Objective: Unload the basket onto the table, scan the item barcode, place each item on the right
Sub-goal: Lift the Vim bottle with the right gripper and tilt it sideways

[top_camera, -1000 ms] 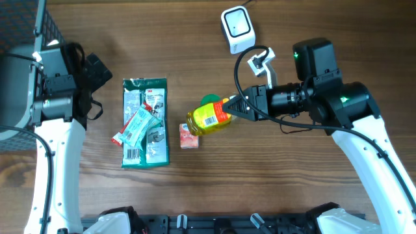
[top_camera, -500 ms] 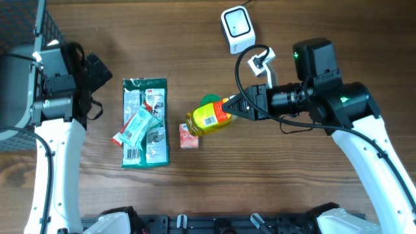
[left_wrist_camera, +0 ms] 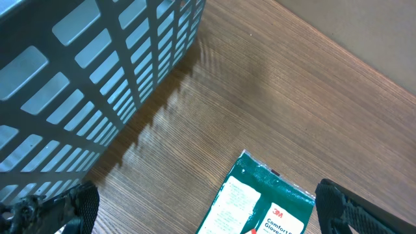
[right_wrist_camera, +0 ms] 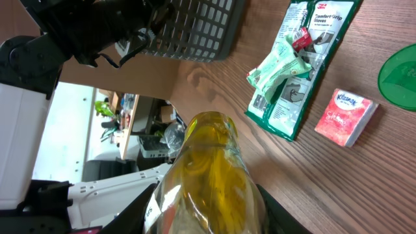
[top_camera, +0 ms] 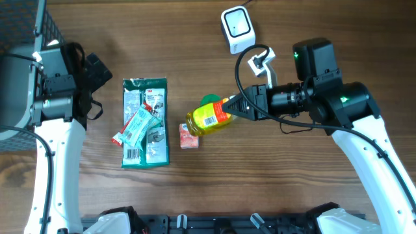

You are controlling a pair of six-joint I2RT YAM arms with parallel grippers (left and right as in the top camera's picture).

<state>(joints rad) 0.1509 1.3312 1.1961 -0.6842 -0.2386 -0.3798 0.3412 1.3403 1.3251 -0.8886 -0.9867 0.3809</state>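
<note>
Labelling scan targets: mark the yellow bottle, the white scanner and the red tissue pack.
yellow bottle (top_camera: 208, 117), overhead view, on its label.
white scanner (top_camera: 236, 26), overhead view, on its top face.
red tissue pack (right_wrist_camera: 346, 117), right wrist view, middle of its top face.

The overhead view looks straight down on the brown wood-grain table (top_camera: 195, 188); the left wrist view slants down, close, beside the grey slatted plastic basket (left_wrist_camera: 97, 65). The right wrist view looks low across the tabletop, tilted; all three share the flat green plastic glove packet (top_camera: 145, 123).
</note>
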